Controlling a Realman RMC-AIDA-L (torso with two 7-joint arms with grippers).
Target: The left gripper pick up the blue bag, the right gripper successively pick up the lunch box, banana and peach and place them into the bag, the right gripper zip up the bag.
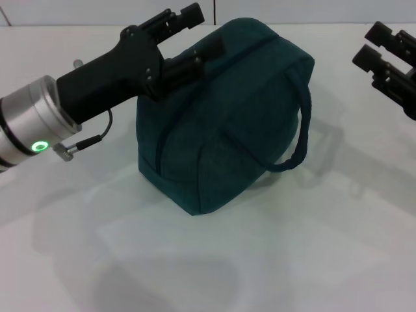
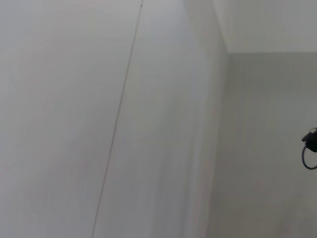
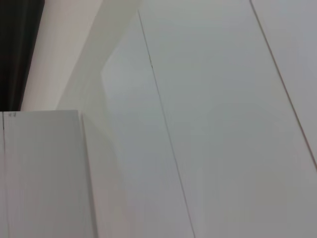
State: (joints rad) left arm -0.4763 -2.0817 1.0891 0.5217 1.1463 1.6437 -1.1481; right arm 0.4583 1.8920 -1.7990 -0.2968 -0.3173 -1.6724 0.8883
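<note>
Teal blue bag [image 1: 221, 123], no readable label

The left arm reaches in from the left, its wrist ring lit green. The left gripper [image 1: 188, 39] points up and right. The right gripper [image 1: 377, 45] hangs at the right edge.

blue bag [image 1: 227, 117]: 1 | bag handles seen: 1 | grippers: 2, left gripper [image 1: 188, 36], right gripper [image 1: 380, 49]

Dark teal blue bag [image 1: 227, 117], plain fabric, with a matching dark rope handle [image 1: 300, 133]. Black left gripper [image 1: 188, 36] on a silver wrist [image 1: 32, 127] bearing a green glowing ring [image 1: 41, 146]. Black right gripper [image 1: 377, 42]. White table [image 1: 312, 260]; pale grey-white wall panels [image 2: 99, 119].
</note>
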